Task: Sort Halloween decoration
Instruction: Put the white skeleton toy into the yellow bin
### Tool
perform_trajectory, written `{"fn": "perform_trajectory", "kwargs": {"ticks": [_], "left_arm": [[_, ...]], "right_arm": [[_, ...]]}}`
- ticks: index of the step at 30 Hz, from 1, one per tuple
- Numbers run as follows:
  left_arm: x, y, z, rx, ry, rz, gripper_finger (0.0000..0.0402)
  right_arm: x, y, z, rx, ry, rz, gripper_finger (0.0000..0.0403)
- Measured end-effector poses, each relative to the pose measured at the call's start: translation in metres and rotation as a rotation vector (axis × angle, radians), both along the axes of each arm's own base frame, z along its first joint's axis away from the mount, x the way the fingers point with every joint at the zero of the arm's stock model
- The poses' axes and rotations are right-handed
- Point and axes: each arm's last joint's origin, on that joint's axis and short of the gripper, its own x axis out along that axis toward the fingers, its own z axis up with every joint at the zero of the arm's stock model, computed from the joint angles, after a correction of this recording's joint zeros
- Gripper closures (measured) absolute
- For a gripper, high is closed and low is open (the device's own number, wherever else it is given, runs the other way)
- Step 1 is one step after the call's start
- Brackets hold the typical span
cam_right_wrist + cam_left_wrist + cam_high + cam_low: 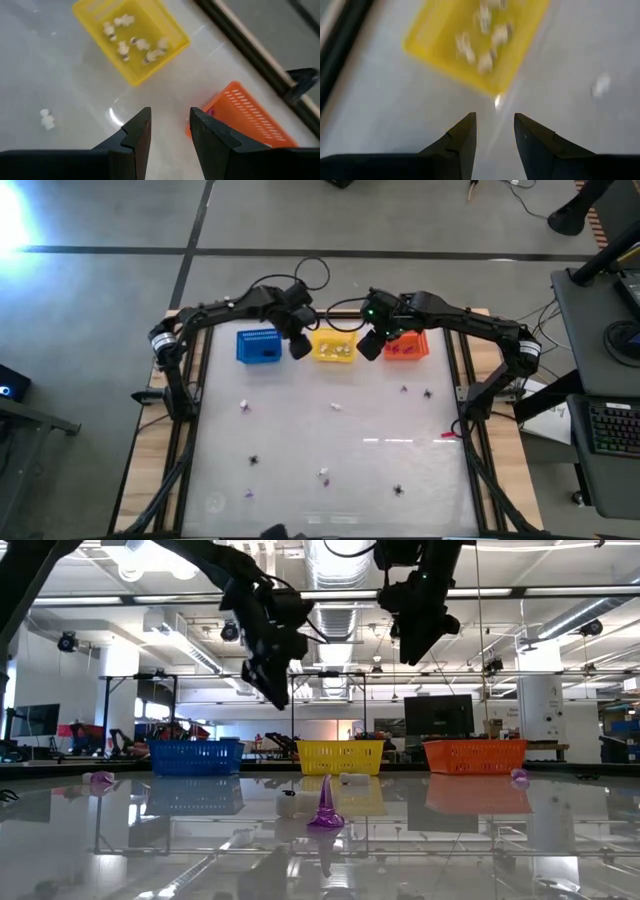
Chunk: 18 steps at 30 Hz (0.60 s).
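Small white, purple and black Halloween trinkets lie scattered on the table, among them a white one (337, 406), a black one (254, 461) and a purple cone (325, 805). Several white ones (132, 44) lie in the yellow basket (335, 347). My left gripper (299, 346) hangs open and empty above the table between the blue basket (259, 346) and the yellow one (470, 50). My right gripper (371, 346) hangs open and empty between the yellow basket and the orange-red basket (405, 346). Both are well above the baskets in the low view.
The three mesh baskets stand in a row at the table's far edge. A small red thing (447, 434) lies near the right edge. Dark frame rails (190, 430) run along both sides of the table. The middle and near part of the table holds only scattered trinkets.
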Motion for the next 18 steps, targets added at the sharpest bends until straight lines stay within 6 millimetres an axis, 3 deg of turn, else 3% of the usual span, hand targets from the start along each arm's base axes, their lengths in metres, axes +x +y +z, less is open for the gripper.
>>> {"fn": "perform_trajectory", "kwargs": {"ticks": [8,18], "left_arm": [[-0.031,-0.024,0.031,-0.048,0.089,-0.015,0.0296],[-0.081,-0.073,0.074,-0.014,-0.025,0.003,0.0302]], "right_arm": [[0.004,0.010,-0.008,0.158,-0.040,0.136,0.0275],[0.016,0.038,-0.026,0.211,-0.020,0.240,0.0275]]}}
